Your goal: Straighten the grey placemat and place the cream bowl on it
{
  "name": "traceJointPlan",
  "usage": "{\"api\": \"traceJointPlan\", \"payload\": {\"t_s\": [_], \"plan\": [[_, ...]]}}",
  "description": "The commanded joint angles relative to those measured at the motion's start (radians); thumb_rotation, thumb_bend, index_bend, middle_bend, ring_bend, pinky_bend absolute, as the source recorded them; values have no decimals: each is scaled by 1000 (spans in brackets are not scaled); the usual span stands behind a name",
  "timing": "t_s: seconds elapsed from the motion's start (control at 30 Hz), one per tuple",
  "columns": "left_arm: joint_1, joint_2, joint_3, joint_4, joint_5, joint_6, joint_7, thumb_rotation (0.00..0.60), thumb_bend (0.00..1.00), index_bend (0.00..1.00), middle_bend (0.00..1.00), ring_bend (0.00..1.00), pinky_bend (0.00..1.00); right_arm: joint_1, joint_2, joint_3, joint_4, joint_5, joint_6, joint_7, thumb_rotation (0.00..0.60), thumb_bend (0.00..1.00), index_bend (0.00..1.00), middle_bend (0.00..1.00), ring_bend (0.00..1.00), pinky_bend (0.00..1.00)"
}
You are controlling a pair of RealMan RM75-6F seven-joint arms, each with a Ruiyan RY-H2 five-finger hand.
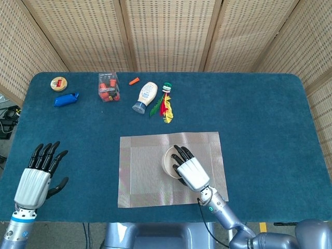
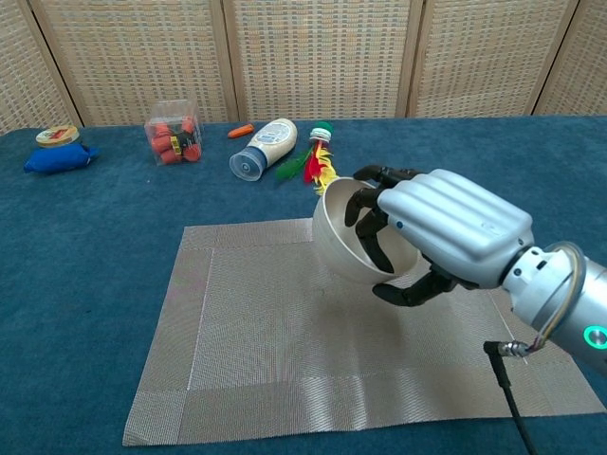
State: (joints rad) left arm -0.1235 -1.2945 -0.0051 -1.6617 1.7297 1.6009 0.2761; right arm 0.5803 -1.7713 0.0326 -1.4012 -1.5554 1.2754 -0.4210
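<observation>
The grey placemat (image 1: 150,181) (image 2: 266,351) lies flat and square to the table's front edge, at the middle front. My right hand (image 1: 190,171) (image 2: 446,237) grips the cream bowl (image 1: 168,157) (image 2: 343,239) by its rim, fingers inside it, and holds it tilted above the middle of the mat. The bowl hangs over the mat in the chest view. My left hand (image 1: 38,174) stays at the front left of the table, fingers spread, holding nothing; the chest view does not show it.
Along the far side lie a blue pouch (image 1: 66,99), a round yellow tin (image 1: 59,83), a clear box of red pieces (image 1: 108,87), a small orange piece (image 1: 134,80), a squeeze bottle (image 1: 145,96) on its side and a feathered toy (image 1: 165,102). Blue cloth (image 1: 270,119) covers the table.
</observation>
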Motion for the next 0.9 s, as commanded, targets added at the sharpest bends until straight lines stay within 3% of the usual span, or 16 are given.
{"api": "traceJointPlan", "payload": {"t_s": [0.03, 0.5, 0.9], "plan": [[-1, -2, 2, 2, 1, -6, 4, 600, 256, 162, 0, 0, 0, -7, -10, -2, 10, 3, -5, 2, 600, 478, 744, 371, 121, 235], [-2, -5, 2, 0, -12, -30, 25, 600, 255, 159, 0, 0, 0, -37, -47, -26, 65, 12, -43, 17, 600, 466, 710, 338, 120, 218], [2, 1, 6, -12, -4, -27, 30, 600, 255, 152, 0, 0, 0, -53, -35, -32, 46, -4, -49, 4, 600, 382, 483, 198, 55, 162]]}}
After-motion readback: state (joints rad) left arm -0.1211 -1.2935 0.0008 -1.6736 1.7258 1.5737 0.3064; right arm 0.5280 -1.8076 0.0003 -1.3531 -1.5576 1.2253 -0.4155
